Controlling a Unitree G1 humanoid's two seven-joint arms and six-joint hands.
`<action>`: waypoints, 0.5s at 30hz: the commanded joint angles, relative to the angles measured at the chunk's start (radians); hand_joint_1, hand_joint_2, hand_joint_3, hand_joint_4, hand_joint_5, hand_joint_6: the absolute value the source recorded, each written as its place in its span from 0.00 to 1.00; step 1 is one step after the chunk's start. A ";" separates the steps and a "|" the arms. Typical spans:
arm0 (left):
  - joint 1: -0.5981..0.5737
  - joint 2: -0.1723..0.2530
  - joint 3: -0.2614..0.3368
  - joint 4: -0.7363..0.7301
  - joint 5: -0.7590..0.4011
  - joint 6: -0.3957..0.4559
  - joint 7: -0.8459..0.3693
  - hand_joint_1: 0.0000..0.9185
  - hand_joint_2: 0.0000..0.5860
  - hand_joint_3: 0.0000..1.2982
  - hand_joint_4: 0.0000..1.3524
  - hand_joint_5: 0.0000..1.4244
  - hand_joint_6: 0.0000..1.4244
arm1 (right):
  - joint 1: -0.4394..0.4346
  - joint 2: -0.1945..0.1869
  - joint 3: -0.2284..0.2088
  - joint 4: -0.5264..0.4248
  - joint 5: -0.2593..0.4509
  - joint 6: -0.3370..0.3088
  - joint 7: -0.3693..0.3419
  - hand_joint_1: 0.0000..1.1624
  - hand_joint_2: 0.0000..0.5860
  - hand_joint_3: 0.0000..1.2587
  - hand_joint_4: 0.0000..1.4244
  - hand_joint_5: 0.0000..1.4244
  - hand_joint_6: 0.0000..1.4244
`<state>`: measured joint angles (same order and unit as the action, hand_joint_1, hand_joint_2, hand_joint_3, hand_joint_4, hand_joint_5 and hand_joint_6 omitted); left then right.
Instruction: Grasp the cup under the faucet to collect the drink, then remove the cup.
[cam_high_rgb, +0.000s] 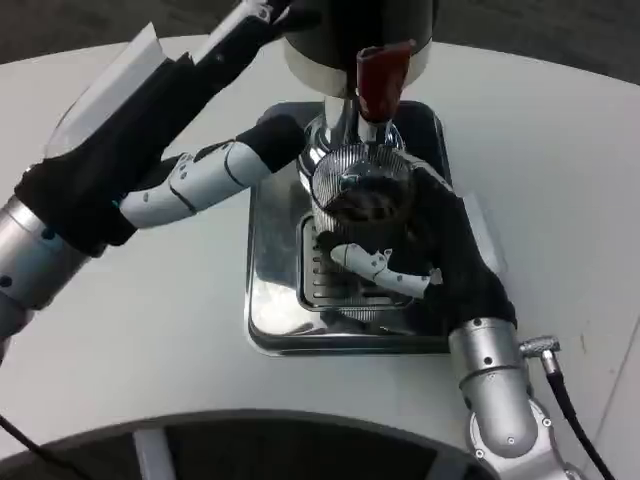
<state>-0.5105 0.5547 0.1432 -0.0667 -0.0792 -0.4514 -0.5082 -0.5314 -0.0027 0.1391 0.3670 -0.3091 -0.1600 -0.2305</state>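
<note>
A clear ribbed cup (362, 190) holding dark drink is held above the drip grate (322, 285) of the dispenser, right below the faucet with its red tap handle (381, 78). My right hand (420, 258) wraps around the cup from the right and front, its white fingers (375, 265) curled across the cup's base. My left hand (225, 170) reaches in from the left, its dark fingertips clear of the metal faucet column beside the cup's rim. The cup's lower part is hidden behind my right hand.
The shiny steel drip tray (270, 300) surrounds the grate. The dispenser's dark round body (345, 35) rises behind the faucet. White table (150, 330) spreads on both sides; a dark rim curves along the near edge.
</note>
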 joint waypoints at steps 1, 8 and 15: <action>0.025 0.022 0.010 -0.029 -0.016 -0.003 -0.009 0.00 0.32 0.00 0.00 0.06 0.04 | 0.036 0.034 -0.001 0.038 0.014 -0.009 -0.027 0.92 0.34 0.41 0.45 0.48 0.57; 0.052 0.032 0.016 -0.060 -0.020 0.012 -0.005 0.00 0.32 0.00 0.00 0.07 0.04 | 0.048 0.051 -0.007 0.016 -0.006 -0.031 -0.099 0.97 0.31 0.50 0.52 0.59 0.73; 0.080 0.039 0.025 -0.091 -0.028 0.028 -0.006 0.00 0.32 0.00 0.00 0.06 0.04 | 0.073 0.058 0.001 -0.024 -0.033 -0.041 -0.144 0.99 0.24 0.55 0.56 0.64 0.83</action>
<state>-0.4573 0.5765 0.1548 -0.1358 -0.0976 -0.4329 -0.5084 -0.4894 0.0456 0.1357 0.3543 -0.3304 -0.1990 -0.3582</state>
